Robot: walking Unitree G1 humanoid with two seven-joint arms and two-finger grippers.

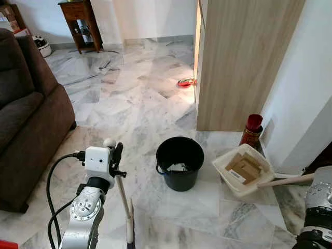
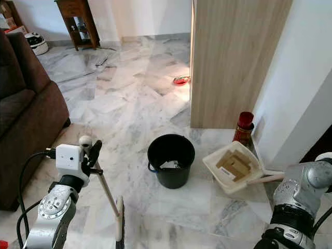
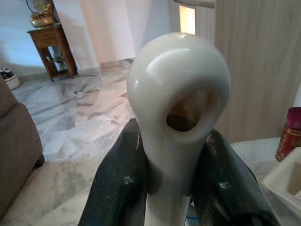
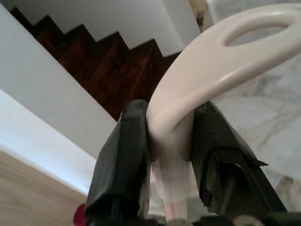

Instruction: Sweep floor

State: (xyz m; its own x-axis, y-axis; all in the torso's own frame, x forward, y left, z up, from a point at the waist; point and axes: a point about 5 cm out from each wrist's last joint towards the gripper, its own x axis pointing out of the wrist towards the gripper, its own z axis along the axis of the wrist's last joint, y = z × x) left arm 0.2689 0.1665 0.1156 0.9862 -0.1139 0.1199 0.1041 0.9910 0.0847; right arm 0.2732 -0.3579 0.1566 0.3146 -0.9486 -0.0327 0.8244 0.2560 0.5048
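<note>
My left gripper [image 1: 115, 155] is shut on the cream handle of a broom [image 1: 124, 205], whose shaft slants down to the floor in front of me. In the left wrist view both black fingers [image 3: 117, 179] clamp the broom handle's looped end [image 3: 178, 94]. At the lower right, my right gripper [image 4: 169, 155] is shut on the cream dustpan handle [image 4: 211, 61]. The dustpan [image 1: 243, 168] hangs tilted to the right of a black bucket [image 1: 180, 162] and holds pieces of brown cardboard [image 1: 244, 167]. The bucket stands on the marble floor with some light scraps inside.
A brown sofa [image 1: 26, 119] fills the left side. A wooden cabinet panel [image 1: 238, 62] and a white wall stand on the right, with a red bottle [image 1: 252, 130] at their foot. A red object [image 1: 183, 83] lies farther off. A small wooden table [image 1: 80, 23] stands at the back.
</note>
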